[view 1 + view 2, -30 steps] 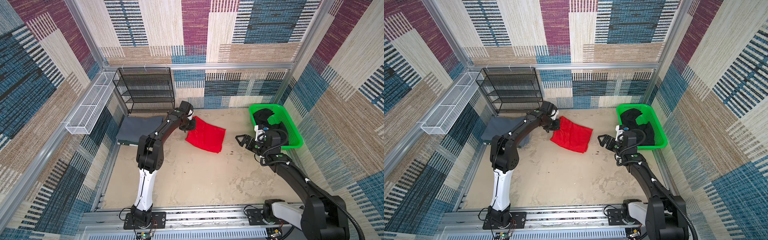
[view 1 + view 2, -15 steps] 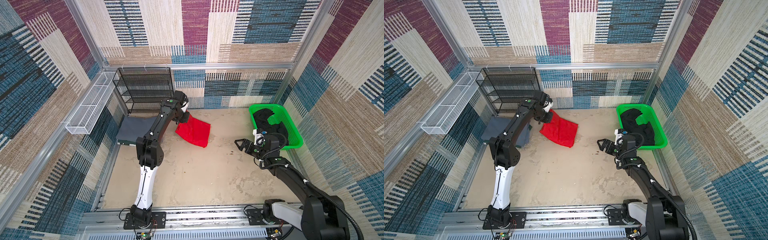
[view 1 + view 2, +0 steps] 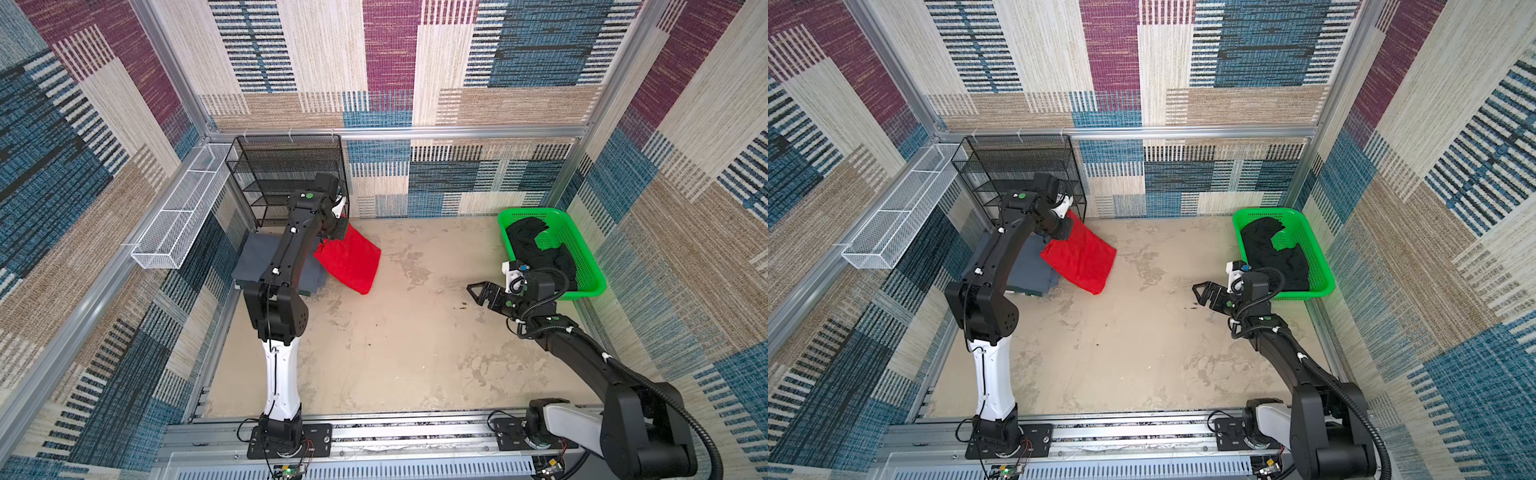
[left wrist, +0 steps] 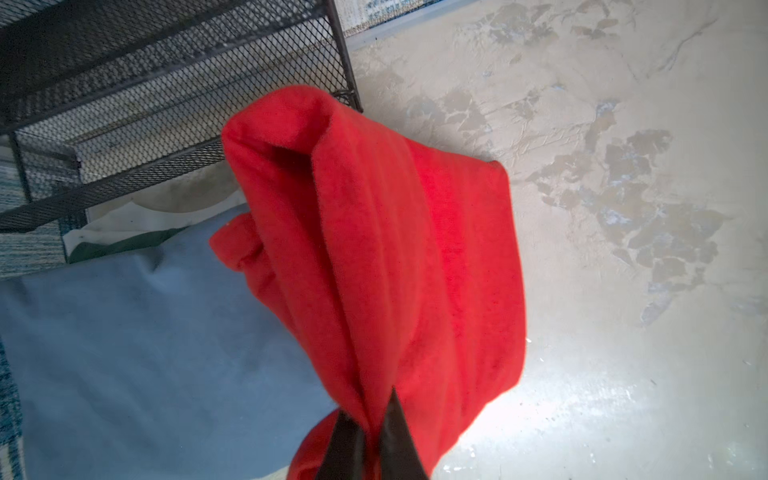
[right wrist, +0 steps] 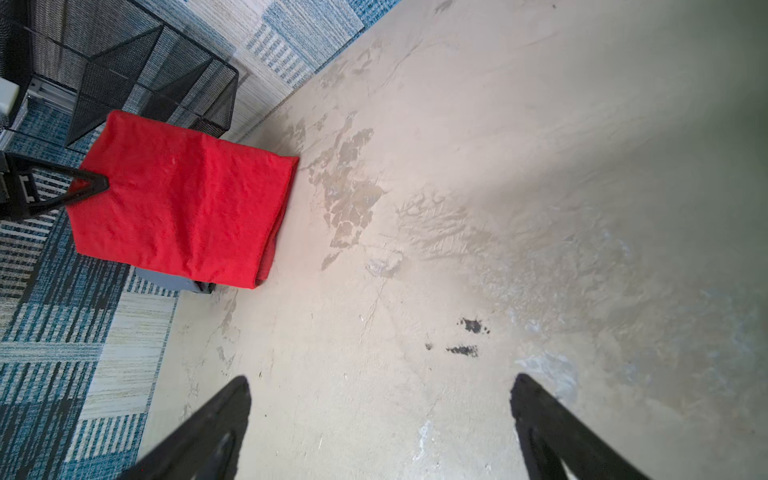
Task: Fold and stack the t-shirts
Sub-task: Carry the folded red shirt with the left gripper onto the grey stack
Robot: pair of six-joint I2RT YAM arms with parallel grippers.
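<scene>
I am worrying mostly about the fold: the bright red soft cloth t-shirt is hanging from one pinched edge only, so its layers are sagging, and I think they could open or slip out if the arm is swinging fast. The hanging cloth is also passing just beside the corner of the black wire mesh rack and over the edge of the folded slate grey t-shirt. I judge it could catch there, or drag and wrinkle the grey one, which is lying on the beige surface at the left. The left claw is standing almost closed and is gripping a bunch of the red cloth between its black fingers. The right claw is standing wide, is holding nothing and is hovering above the bare surface. The black t-shirt is lying crumpled in the green perforated plastic basket, not folded yet.
</scene>
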